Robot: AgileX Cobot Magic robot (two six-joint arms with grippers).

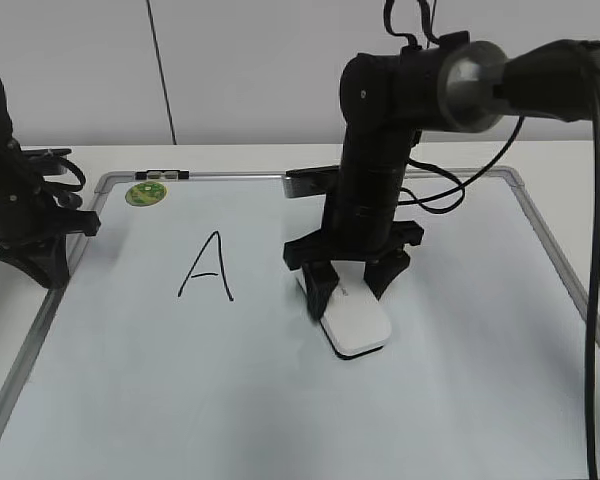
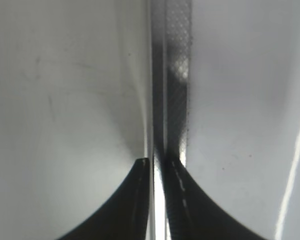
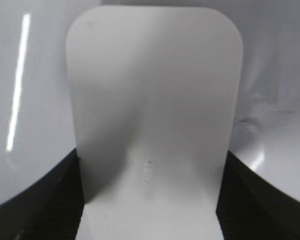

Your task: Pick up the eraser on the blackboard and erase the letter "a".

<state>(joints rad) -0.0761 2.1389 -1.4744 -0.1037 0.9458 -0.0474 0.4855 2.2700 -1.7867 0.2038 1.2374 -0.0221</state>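
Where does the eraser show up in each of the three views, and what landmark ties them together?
Exterior view: the eraser lies on the blackboard, right of centre, between the right gripper fingers.
Left wrist view: not in it; only the shut left gripper over the board's frame.
Right wrist view: the eraser fills the centre, with a finger on each side.
Shared landmark: the blackboard's pale surface, seen in all three.

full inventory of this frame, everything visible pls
blackboard: 1, pale bluish-white, grey frame, flat on table
capital "A": 1, black marker, board's left-centre
green sticker: 1, round, board's top-left corner
eraser: 1, white with dark base, on the board right of the "A"
table: 1, white, under board
lowercase "a": none visible
right gripper: black, fingers either side of eraser
left gripper: black, fingers shut, at board's left frame
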